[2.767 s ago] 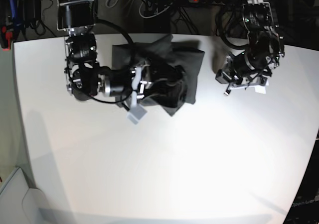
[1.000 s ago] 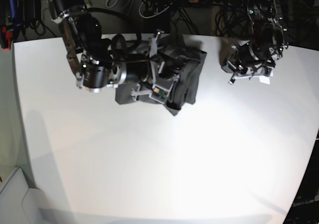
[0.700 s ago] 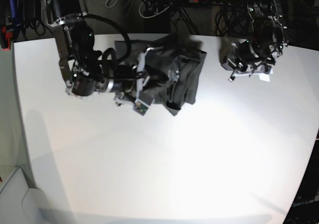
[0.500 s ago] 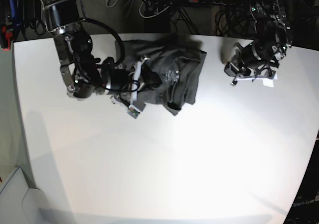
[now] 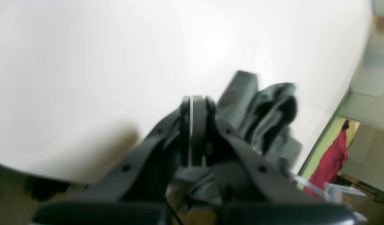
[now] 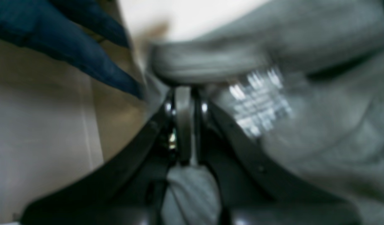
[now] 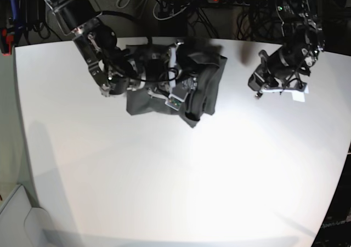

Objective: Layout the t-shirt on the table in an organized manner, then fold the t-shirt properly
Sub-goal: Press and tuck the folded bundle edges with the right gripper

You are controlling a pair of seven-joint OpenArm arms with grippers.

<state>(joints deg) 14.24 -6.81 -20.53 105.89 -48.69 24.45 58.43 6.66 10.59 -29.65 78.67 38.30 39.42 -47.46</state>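
Base view shows the right arm has swung back over the shirt point(image 7: 205, 79) since a moment ago, its wrist now above the bundle's middle where before it reached in from the bundle's left edge. The shirt itself has not spread: it is the same crumpled dark heap near the far edge of the surface point(image 7: 164, 181). My reading is that laying out has barely begun and the arm is hunting for a better hold.

Right fingers point(image 6: 183, 93) are pressed together, their tips against a grey fold of shirt point(image 6: 320, 125). Blur hides whether any cloth is caught between them.

Left fingers point(image 5: 193, 104) are also pressed together and pinch nothing. From them the shirt point(image 5: 267, 109) lies well apart, past bare surface point(image 5: 86, 62); the left arm hangs to the bundle's right in the base view.
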